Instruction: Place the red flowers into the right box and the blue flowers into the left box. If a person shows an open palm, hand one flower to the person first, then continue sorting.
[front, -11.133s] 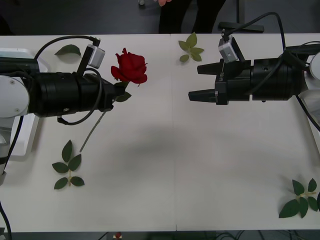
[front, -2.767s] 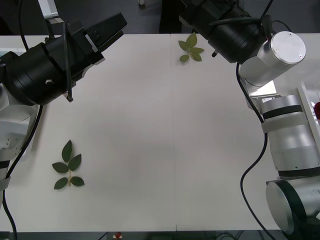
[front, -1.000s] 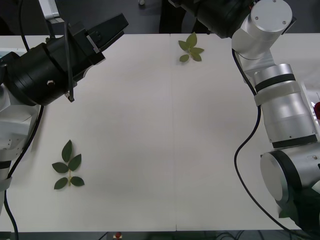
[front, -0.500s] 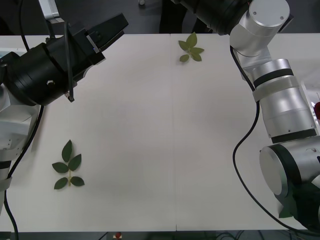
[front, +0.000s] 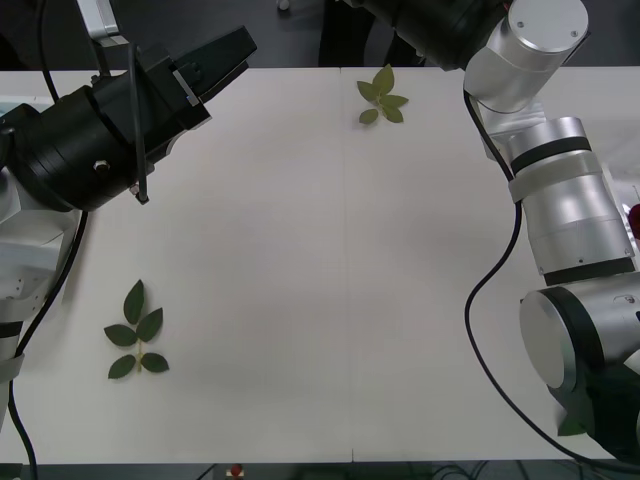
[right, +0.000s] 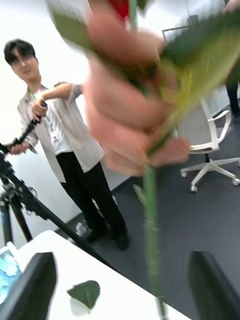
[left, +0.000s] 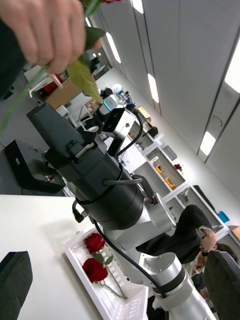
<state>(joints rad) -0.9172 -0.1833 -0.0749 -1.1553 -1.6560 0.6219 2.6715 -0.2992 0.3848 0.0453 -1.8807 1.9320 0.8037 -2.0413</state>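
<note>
Now reaches right claw (right: 122, 285) beyond tabletop (front: 340, 280) edge, fingers spread open — red flower (right: 150, 220) gripped by person's hand (right: 135, 110), likely handed over; left claw (front: 215, 80) open, parked.

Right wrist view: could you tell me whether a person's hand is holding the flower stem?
Yes, a hand is closed around the green stem above the open right gripper.

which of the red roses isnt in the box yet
The red rose a person's hand grips by its stem, just beyond the open right gripper. The two other roses already lie in the white right box.
</note>
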